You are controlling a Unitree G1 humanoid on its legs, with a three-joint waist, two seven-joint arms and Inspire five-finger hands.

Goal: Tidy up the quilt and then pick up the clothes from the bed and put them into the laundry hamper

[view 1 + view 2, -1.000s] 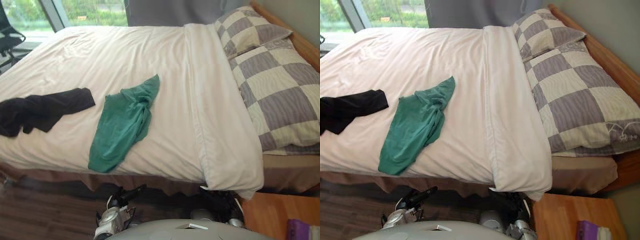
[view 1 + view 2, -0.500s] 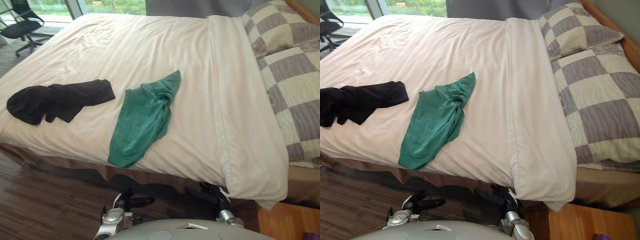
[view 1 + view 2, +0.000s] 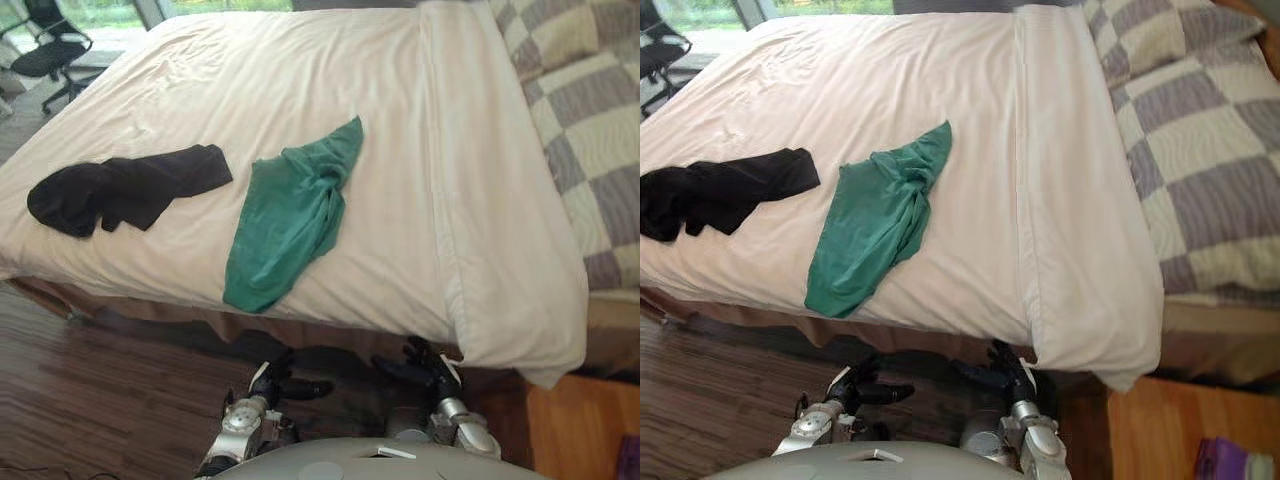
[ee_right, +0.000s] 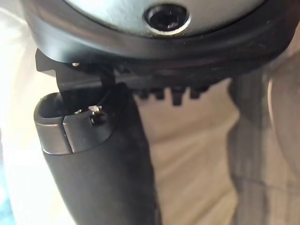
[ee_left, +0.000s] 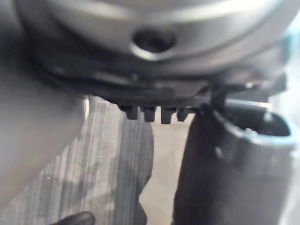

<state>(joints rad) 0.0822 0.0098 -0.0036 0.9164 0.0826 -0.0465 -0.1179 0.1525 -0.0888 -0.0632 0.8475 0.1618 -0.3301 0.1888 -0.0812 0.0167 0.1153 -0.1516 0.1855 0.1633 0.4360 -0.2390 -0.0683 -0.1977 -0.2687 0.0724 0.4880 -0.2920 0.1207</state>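
Green garment (image 3: 290, 215) lies on quilt (image 3: 300, 70), long axis diag.: near end at quilt's front edge, far end up-right. Black garment (image 3: 125, 190) to its left. Left robot hand (image 3: 275, 382) sits nearer vs. right robot hand (image 3: 420, 368). Both are low, fingers relaxed, empty.

Left hand (image 3: 268, 382) same height, right hand (image 3: 425, 368) slightly lower.

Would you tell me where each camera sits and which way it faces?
Left eye view: on the head, looking down at quilt, green garment, black garment; left hand, right hand low.
Right eye view: beside it, sharing that scene.
Left wrist view: along the left hand, toward the floor.
Right wrist view: along the right hand, toward the quilt's edge.
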